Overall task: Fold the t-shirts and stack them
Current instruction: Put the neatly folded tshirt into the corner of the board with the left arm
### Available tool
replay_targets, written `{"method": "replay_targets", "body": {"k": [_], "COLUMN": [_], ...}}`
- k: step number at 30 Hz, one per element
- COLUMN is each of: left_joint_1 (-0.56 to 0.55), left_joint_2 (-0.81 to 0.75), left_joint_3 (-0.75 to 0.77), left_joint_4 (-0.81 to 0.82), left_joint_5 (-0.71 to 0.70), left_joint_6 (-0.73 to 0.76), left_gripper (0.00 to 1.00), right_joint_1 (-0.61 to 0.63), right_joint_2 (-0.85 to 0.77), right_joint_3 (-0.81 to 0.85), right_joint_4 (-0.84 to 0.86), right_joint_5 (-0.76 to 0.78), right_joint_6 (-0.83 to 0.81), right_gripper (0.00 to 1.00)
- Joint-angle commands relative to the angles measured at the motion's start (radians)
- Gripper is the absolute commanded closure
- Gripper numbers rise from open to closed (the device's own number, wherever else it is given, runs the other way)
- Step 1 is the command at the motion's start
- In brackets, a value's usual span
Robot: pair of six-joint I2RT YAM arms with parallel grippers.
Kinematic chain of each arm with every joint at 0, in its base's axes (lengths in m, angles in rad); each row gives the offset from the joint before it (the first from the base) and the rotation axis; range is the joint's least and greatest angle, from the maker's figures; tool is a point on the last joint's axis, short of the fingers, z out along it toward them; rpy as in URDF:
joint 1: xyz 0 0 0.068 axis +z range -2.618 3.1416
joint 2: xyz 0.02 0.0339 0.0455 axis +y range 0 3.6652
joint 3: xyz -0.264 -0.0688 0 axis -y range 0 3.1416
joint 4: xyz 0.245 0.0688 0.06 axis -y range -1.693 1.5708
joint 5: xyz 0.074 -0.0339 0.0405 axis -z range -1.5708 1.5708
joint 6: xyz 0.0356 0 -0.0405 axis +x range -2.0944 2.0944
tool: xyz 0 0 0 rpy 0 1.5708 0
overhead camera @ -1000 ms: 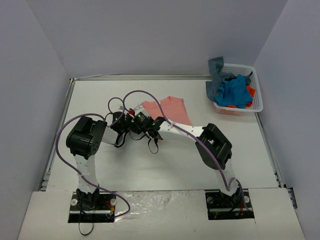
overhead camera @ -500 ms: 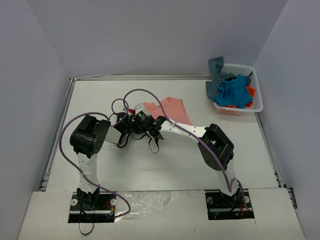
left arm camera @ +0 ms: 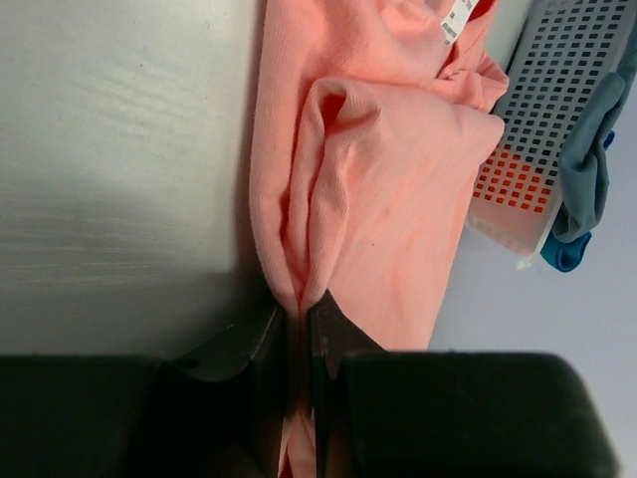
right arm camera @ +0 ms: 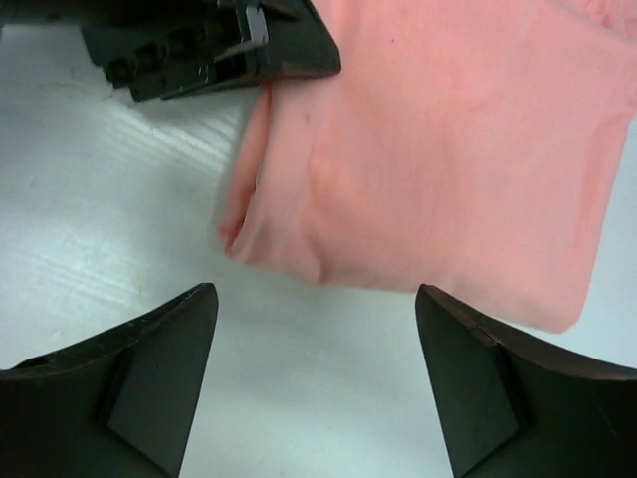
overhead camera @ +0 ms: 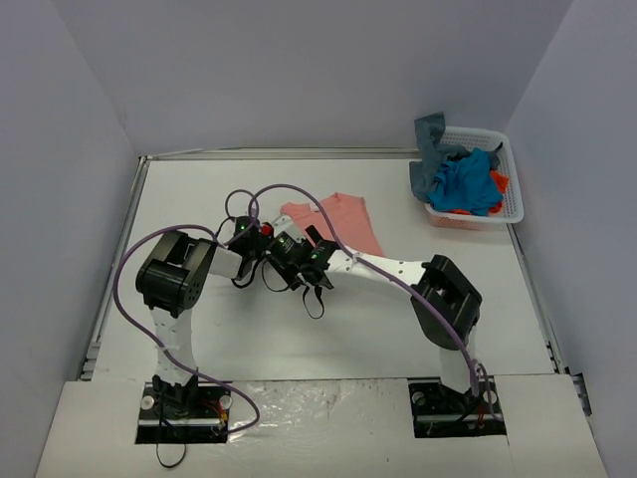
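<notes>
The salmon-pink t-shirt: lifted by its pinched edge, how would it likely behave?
Probably floppy: the salmon-pink t-shirt bunches into soft ridges where the left gripper pinches it. Likely light: a narrow pinch seems to gather it easily. Lifted, it would probably sag and unfold.

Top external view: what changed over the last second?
The left gripper shut on the folded edge of the salmon-pink t-shirt. The right gripper opened, and its arm's elbow swung out to the right. The salmon-pink t-shirt, the white basket and the t-shirts in the basket stayed where they were.
</notes>
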Motion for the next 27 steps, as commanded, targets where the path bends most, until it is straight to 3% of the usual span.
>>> {"method": "replay_targets", "body": {"k": [1, 9, 16, 27], "left_joint_1": [-0.002, 0.002, 0.011, 0.126], "left_joint_2": [-0.014, -0.013, -0.014, 0.002], "left_joint_3": [0.025, 0.137, 0.292, 0.413], "left_joint_4": [-0.188, -0.361, -0.657, -0.809], "left_joint_5": [-0.061, -0.063, -0.133, -0.091], "left_joint_6": [0.091, 0.2, 0.378, 0.464], "left_gripper": [0.9, 0.9, 0.9, 0.89], "right_joint_1": [0.01, 0.001, -0.034, -0.106], "right_joint_2": [-0.135, -0.276, -0.283, -0.298], "right_joint_3": [-0.038, -0.043, -0.067, -0.141], "right_joint_4": [-0.05, -0.128, -0.134, -0.082], "right_joint_5": [0.053, 0.102, 0.117, 0.082], "right_joint_6": [0.057, 0.085, 0.092, 0.068], "right_gripper": [0.23, 0.18, 0.18, 0.17]}}
